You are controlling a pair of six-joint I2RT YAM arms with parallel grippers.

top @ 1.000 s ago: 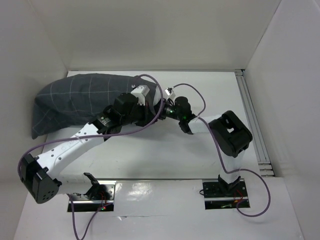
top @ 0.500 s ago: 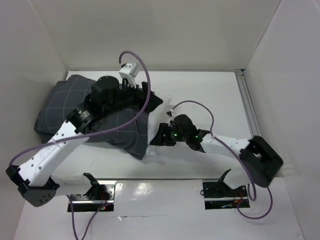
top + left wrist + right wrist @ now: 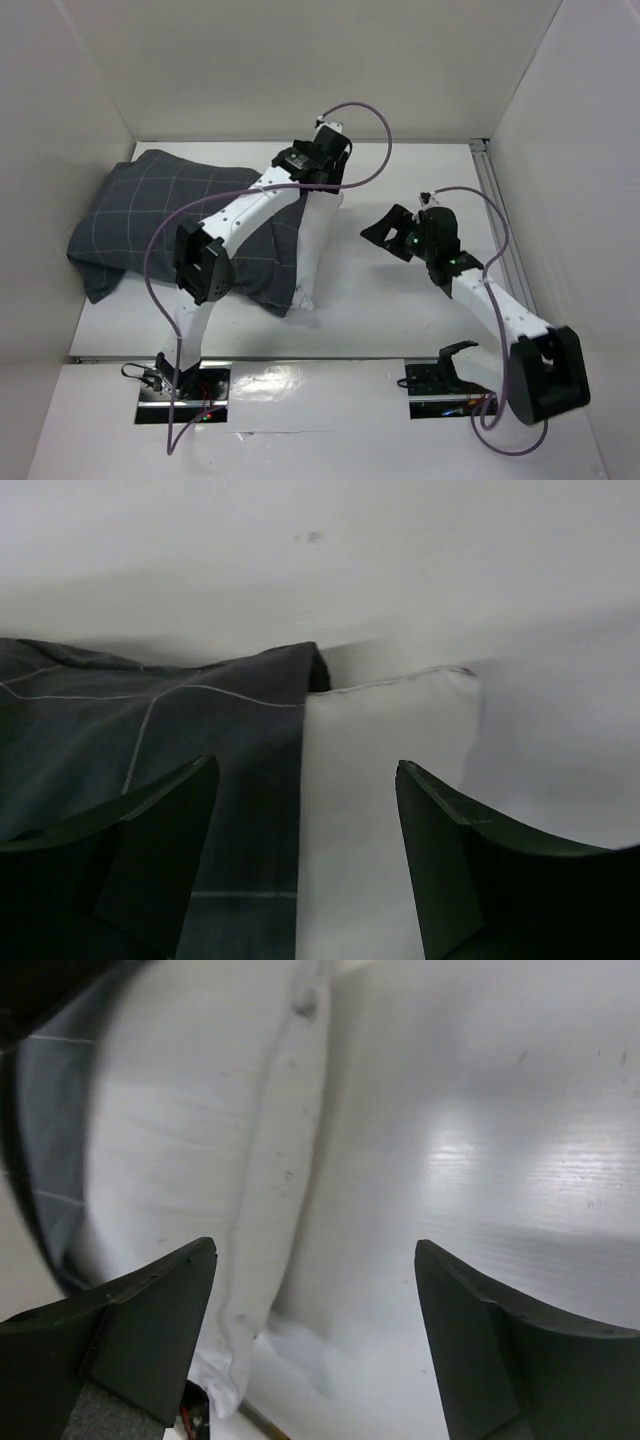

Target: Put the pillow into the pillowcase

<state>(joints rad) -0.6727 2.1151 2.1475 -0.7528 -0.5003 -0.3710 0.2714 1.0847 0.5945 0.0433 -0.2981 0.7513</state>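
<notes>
Both left fingers [image 3: 140,850] and right fingers [image 3: 130,1320] stand spread, grasping nothing. Pillow [image 3: 320,235] lies far-left on tabletop [image 3: 400,310], long axis running left-right, mostly inside pillowcase [image 3: 180,215], bare white end pointing right.

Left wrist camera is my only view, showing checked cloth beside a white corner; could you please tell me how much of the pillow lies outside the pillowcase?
Observer: From above, only a white strip of the pillow at its right end shows; the pillowcase covers the rest.
Operator: Thank you. Where is the right gripper?
Observer: The right gripper is to the right of the pillow's bare end, apart from it, open and empty.
Operator: And how does my left arm lie?
Observer: The left arm reaches across the pillowcase, with the left gripper near the pillow's far right corner.
</notes>
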